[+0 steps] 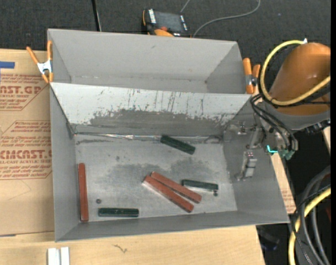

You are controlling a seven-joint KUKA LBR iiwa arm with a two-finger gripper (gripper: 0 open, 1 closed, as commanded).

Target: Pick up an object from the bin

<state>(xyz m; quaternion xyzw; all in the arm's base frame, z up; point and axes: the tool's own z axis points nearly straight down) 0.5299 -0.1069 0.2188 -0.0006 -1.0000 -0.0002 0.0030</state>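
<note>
Rightmost green bar, lower-left of pincer

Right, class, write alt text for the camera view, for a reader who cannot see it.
A robot's claw hangs by the right wall of a grey metal bin. On its floor lie a pair of red-brown sticks in the middle, another red-brown stick along the left wall, and three dark green sticks: at the back, beside the pair, front left.

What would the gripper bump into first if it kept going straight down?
Probably bare metal: the gripper hangs by the bin's right wall, pointing down, with nothing under it. The nearest thing, a dark green bar, lies to its left, out of that line. Depth is hard to judge.
</note>
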